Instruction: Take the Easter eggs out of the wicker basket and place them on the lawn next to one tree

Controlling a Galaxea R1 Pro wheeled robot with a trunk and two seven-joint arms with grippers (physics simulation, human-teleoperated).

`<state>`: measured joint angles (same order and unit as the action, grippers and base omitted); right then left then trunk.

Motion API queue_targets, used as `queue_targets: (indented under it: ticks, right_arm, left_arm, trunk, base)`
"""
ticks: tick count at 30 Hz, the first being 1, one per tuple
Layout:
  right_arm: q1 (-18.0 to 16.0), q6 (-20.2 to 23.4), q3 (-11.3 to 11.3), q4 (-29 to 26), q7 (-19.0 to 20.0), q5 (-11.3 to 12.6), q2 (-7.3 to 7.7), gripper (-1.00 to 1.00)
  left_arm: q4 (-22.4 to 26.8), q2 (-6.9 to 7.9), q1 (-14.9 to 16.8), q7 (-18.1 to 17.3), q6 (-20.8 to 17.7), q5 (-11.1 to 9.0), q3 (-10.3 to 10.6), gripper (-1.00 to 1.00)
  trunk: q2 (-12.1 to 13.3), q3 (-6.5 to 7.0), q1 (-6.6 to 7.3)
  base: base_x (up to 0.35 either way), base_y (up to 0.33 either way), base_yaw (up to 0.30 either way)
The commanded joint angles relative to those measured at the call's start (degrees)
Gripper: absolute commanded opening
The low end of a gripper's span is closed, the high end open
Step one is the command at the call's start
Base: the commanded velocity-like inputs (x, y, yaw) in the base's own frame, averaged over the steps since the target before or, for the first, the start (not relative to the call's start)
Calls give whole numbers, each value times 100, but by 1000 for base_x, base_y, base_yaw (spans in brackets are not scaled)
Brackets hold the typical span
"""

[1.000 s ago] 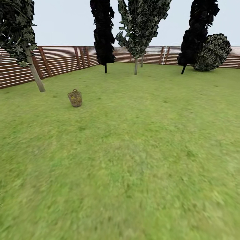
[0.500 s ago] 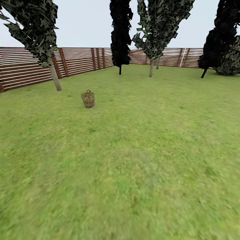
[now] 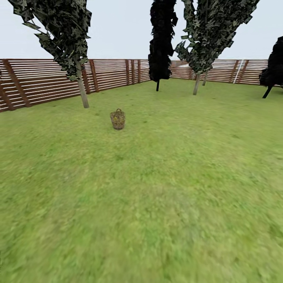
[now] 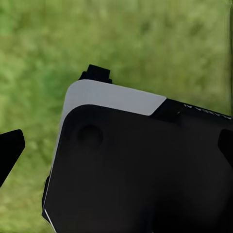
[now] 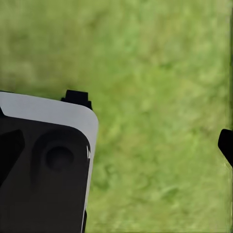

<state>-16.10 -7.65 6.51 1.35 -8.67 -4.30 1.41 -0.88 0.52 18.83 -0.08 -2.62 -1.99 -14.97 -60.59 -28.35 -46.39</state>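
Broad mottled green lawn [image 3: 165, 184] from near edge to far fence, blurred up close. Small brown-grey wicker basket [image 3: 118, 119] upright on the grass, left of centre and fairly far off, loop handle at the rim; yellowish flecks through the weave, but contents too small to make out as eggs. Just beyond and left of the basket, a tree [image 3: 82, 88] with pale, slightly leaning trunk and dark speckled foliage high up, near the brown slatted wooden fence [image 3: 43, 80] along the left and far sides. Farther back, a black cypress-like tree [image 3: 160, 47] at centre, then a second pale-trunked tree [image 3: 196, 83] to its right, with another thin pale trunk just behind. Dark tree [image 3: 272, 74] at far right edge, partly cut off. Pale grey sky above. In the left wrist view, black-and-white robot body [image 4: 141, 165] over grass, with dark finger tips at both side edges, well apart: left gripper spread, holding nothing. In the right wrist view, similar black-and-white housing [image 5: 43, 165] over grass, dark finger tips at both side edges, well apart; right gripper spread, holding nothing.
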Motion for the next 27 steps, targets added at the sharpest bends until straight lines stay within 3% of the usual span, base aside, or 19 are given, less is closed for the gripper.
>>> queue_targets:
  ticks: [1, 10, 27]
  right_arm:
    - [-4, -17, 26, 14, -30, -45, 0, 100]
    - [-3, -13, 26, 14, -30, -45, 5, 100]
    - [-5, -11, 48, 3, -30, -86, 20, 100]
  left_arm:
    - [-9, 1, 7, -1, -10, -21, -15, 100]
    - [-9, 1, 7, -1, -13, -21, -15, 100]
    - [-9, 1, 7, -1, -11, -21, -15, 100]
  trunk:
    - [-3, 2, -3]
    - [-3, 50, -3]
    - [-3, 54, -3]
  base:
    - [324, -90, 242]
    - [324, -90, 209]
    - [324, -90, 8]
